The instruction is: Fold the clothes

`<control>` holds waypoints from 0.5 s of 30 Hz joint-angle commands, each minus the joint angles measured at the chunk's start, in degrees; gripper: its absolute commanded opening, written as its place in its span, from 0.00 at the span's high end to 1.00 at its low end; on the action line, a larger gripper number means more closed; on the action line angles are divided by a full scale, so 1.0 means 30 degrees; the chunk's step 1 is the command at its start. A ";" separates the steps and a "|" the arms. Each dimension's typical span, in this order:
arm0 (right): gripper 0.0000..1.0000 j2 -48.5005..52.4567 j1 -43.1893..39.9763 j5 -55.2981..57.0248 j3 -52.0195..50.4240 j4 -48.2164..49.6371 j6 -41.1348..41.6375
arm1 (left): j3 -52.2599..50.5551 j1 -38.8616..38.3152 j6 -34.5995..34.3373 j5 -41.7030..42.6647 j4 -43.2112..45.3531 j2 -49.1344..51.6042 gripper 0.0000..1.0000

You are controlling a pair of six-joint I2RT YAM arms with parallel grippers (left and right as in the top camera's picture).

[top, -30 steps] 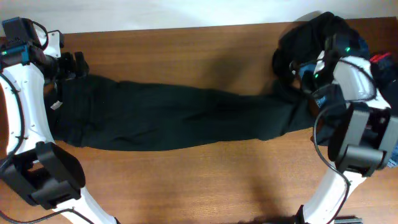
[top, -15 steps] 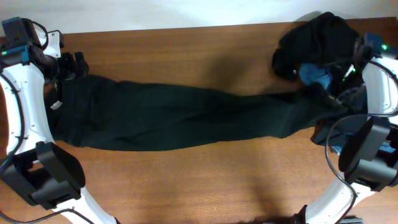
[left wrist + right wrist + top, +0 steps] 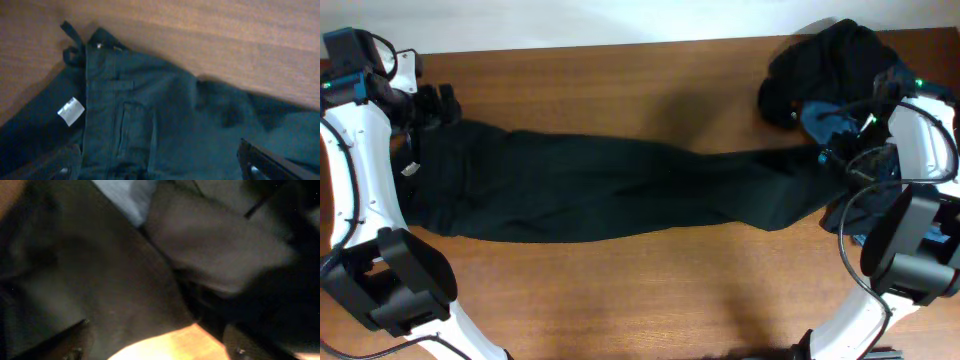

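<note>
**Where hems meet the pile, a wrong pinch is the danger**

Since nothing is held at either end, the trousers (image 3: 600, 190) are seen lying flat along the tabletop (image 3: 620, 290), waistband (image 3: 95, 100) to the left and hems (image 3: 790, 195) to the right. At the hem end the right gripper (image 3: 155, 352) is seen with its fingers spread apart over dark cloth, clamped on nothing. Trouble is judged likeliest here. The hems run right up to the pile (image 3: 825, 60) of other clothes, and one dark fabric cannot be told from another in the wrist view. If the fingers were closed there, a fold of the pile could be caught as well and the heap dragged across. Only one layer might also be pinched, so that the legs would be pulled askew. Farther back on the left, the left gripper (image 3: 435, 105) is held wide apart just beyond the waistband. A grasp made from there could miss the edge.
</note>
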 commanded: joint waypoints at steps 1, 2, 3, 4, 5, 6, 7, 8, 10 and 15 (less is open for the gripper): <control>0.02 -0.0015 0.0605 -0.0095 0.1821 -0.0233 -0.0335 | 0.0160 0.0066 0.0350 -0.0262 -0.0627 -0.0197 0.01; 0.00 -0.0015 0.0743 -0.0175 0.2135 -0.0350 -0.0583 | 0.0160 0.0066 0.0291 -0.0277 -0.0867 -0.0109 0.01; 0.01 -0.0015 0.0991 -0.0138 0.2565 -0.0503 -0.0627 | 0.0160 0.0066 0.0248 -0.0270 -0.1253 0.0124 0.01; 0.01 -0.0015 0.1115 -0.0138 0.2783 -0.0554 -0.0721 | 0.0160 0.0066 0.0226 -0.0284 -0.1494 0.0306 0.01; 0.01 -0.0015 0.1231 -0.0051 0.3031 -0.0612 -0.0852 | 0.0160 0.0066 0.0226 -0.0284 -0.1734 0.0525 0.01; 0.01 -0.0015 0.1326 0.0044 0.3264 -0.0663 -0.0889 | 0.0160 0.0066 0.0226 -0.0335 -0.1953 0.0794 0.01; 0.01 -0.0015 0.1341 0.0051 0.3453 -0.0707 -0.0889 | 0.0160 0.0066 0.0226 -0.0372 -0.2142 0.1042 0.01; 0.01 -0.0015 0.1333 0.0051 0.3665 -0.0794 -0.0882 | 0.0160 0.0066 0.0226 -0.0415 -0.2324 0.1297 0.01; 0.01 -0.0015 0.1268 0.0044 0.4029 -0.0998 -0.0882 | 0.0160 0.0066 0.0226 -0.0481 -0.2594 0.1770 0.01; 0.01 -0.0015 0.1158 0.0044 0.4619 -0.1559 -0.0896 | 0.0160 0.0066 -0.0073 -0.2033 -0.2885 0.2849 0.01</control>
